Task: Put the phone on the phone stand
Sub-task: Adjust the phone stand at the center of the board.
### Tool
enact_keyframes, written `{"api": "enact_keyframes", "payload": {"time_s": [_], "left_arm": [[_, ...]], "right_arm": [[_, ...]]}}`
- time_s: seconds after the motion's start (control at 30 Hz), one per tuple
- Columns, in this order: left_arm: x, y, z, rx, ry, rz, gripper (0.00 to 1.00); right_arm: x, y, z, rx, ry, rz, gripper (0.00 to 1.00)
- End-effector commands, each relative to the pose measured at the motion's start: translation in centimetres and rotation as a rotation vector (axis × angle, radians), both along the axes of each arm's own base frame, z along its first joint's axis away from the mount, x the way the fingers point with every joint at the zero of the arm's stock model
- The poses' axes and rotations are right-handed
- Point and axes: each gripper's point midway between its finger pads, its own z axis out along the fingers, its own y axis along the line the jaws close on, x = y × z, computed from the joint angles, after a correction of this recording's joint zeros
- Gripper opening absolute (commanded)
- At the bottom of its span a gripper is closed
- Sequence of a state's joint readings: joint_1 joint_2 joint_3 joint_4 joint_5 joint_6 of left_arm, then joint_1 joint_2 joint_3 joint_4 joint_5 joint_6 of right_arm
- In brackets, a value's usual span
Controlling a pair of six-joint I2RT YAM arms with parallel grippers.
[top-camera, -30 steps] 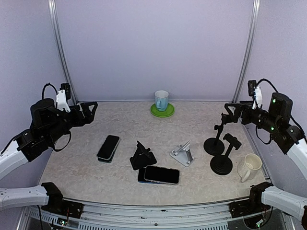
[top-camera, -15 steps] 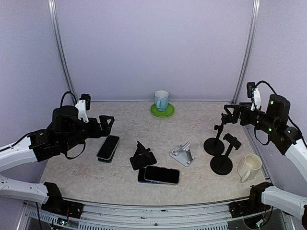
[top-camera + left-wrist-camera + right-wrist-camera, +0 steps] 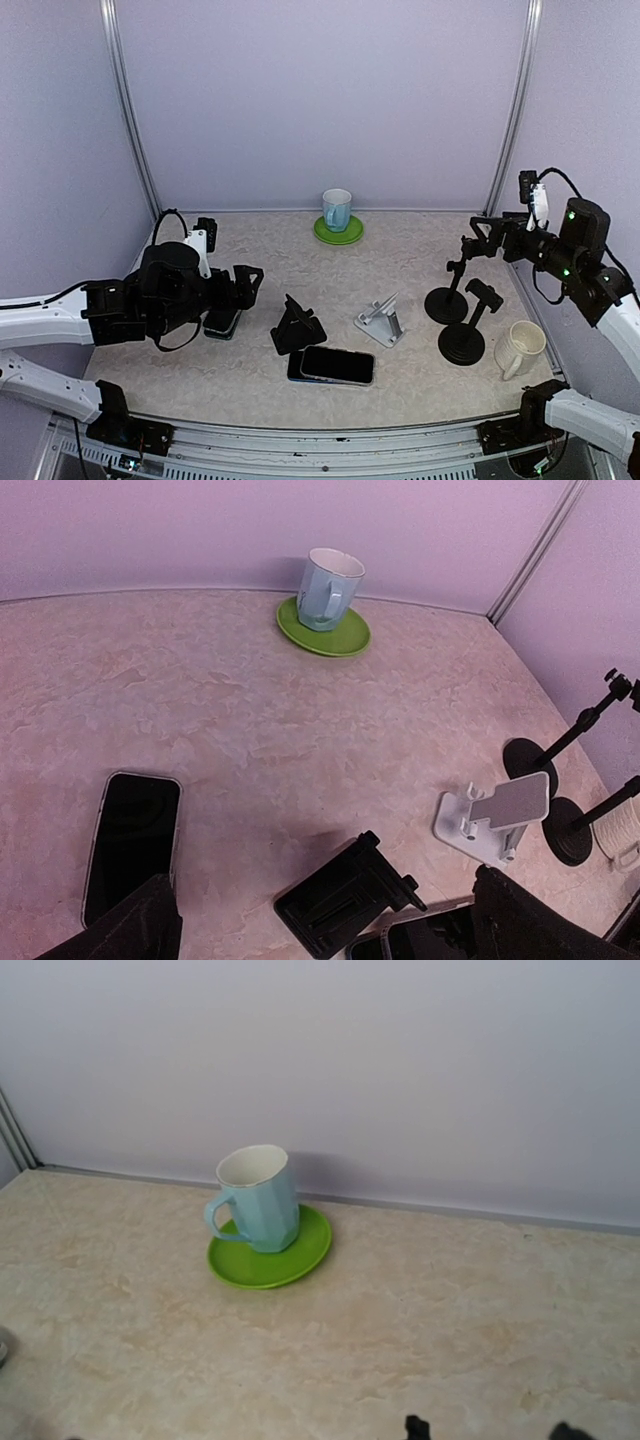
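Marbled table (image 3: 420,250) | step: reach; left gripper (image 3: 243,288) hovers spread over phone (image 3: 132,840) near left edge (right gripper (image 3: 478,238) spread, idle) | next: descend; pinch phone edges

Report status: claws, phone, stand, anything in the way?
Left claw open, hovering by the black smartphone lying flat, no grip. Right claw open, raised, empty. White folding phone stand bare; black wedge stand sits between.

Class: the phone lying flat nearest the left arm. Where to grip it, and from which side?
Probably across its long edges near mid-length, from straight above: the phone lies flat, screen up, so only its thin sides offer the open left gripper purchase.
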State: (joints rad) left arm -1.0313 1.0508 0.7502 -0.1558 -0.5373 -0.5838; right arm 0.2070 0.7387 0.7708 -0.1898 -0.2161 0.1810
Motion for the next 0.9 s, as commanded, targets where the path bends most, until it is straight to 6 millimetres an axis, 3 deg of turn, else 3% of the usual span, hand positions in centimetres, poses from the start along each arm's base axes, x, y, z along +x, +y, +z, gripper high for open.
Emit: {"api": "enact_keyframes", "payload": {"time_s": [0.0,0.87], "left_arm": [[-0.3,-0.1,-1.0,-0.021,0.01,0.018,0.99],[-1.6,-2.1,-8.7,0.111,0.128,-0.011,0.99]], "right_arm": [[-0.3,-0.4,0.4,0.008,-0.012,-0.013,1.0],[-0.8,-0.4,0.5,0.007,-0.02,-0.007,1.0]]}}
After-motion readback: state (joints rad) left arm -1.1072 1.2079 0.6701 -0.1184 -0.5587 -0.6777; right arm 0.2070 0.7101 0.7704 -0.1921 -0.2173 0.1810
